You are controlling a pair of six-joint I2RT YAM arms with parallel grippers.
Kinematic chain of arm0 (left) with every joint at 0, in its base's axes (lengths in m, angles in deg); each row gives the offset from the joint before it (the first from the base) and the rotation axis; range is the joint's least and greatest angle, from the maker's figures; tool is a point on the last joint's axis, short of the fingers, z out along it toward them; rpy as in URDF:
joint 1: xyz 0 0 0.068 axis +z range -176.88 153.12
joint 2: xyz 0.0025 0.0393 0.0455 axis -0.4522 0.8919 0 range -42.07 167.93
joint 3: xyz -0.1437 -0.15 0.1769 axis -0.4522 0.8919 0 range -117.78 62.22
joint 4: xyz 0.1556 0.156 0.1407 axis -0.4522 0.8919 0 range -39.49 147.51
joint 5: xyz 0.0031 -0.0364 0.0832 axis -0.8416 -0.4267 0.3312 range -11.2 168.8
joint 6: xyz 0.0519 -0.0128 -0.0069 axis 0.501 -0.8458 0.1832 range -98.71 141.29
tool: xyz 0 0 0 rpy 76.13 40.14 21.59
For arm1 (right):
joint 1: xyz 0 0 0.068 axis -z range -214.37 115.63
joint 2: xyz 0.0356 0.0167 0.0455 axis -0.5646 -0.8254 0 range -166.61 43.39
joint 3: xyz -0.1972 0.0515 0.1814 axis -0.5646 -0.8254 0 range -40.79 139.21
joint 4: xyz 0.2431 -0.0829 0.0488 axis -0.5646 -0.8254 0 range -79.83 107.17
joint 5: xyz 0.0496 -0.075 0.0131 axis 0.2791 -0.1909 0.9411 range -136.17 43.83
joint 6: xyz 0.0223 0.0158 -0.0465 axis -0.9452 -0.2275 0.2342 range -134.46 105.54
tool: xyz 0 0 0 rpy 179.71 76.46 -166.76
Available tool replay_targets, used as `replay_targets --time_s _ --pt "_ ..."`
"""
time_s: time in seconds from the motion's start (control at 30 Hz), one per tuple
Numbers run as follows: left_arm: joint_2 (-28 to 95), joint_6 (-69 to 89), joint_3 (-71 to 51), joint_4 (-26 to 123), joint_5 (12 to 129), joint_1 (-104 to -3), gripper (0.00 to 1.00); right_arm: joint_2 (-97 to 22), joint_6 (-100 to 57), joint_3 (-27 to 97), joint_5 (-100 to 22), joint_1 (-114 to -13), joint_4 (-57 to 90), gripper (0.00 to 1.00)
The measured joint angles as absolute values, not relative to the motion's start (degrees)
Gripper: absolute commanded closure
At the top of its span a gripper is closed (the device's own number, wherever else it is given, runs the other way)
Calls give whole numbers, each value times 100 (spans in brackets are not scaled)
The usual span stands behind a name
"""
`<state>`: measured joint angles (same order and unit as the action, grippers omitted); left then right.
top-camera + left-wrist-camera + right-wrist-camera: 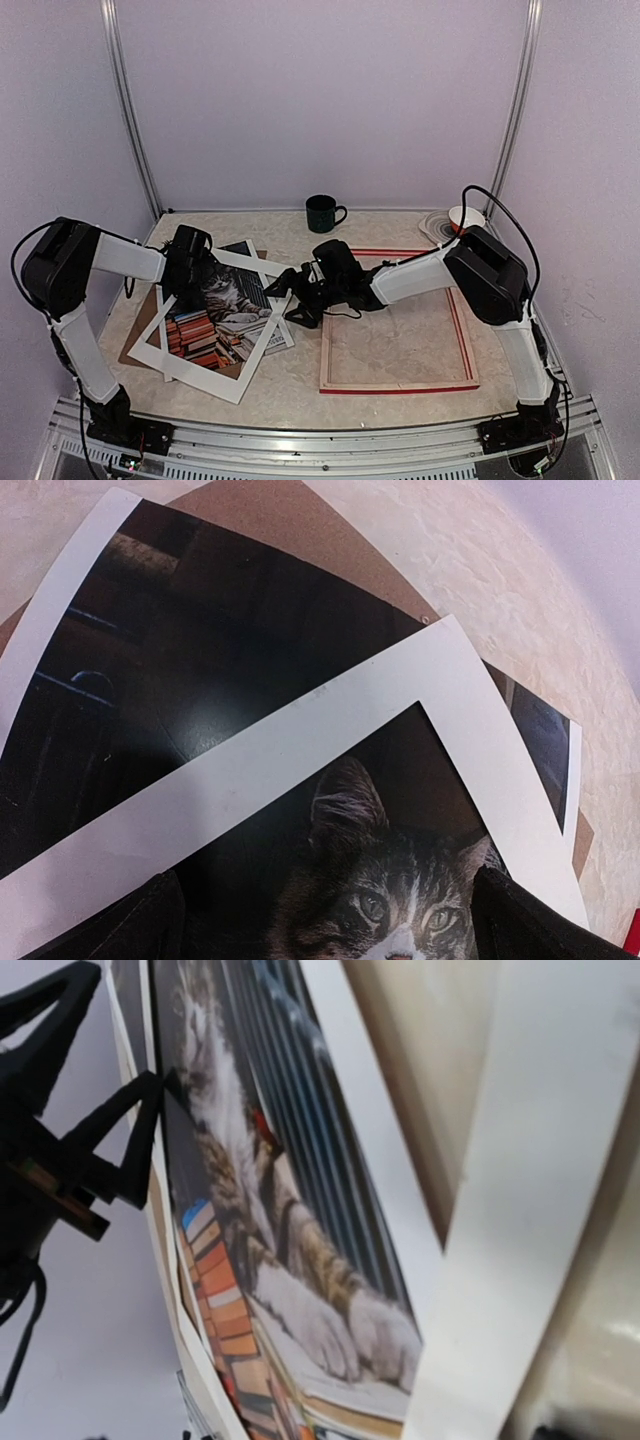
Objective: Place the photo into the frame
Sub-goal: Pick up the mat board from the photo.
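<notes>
Currently the photo [225, 305] lies left of centre in the top view, face up on the counter [390, 228], between a white mat [200, 375] above it and a brown backing board [140, 335] below. The right fingers [280, 284] are spread wide at its right-hand edge, with no grip evident. The left fingers [135, 925] hang over its upper left part, also fully apart and empty. The frame [470, 345] lies face down to the right, well apart from the photo. The right arm reaches across its upper left corner. The photo's edges sit skewed against the frame's, but its long axis cannot be fixed under the mat. The print shows a tabby cat above stacked books and looks glossy and flat.
</notes>
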<state>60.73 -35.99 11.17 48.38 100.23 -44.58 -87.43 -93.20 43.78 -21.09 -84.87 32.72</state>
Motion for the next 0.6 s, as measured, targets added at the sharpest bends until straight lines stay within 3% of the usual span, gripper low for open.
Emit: replay_targets --time_s 0.6 --pt "6062 -3599 1126 4832 10001 -4458 1 -8984 -9622 4444 -2069 -8369 3881 8"
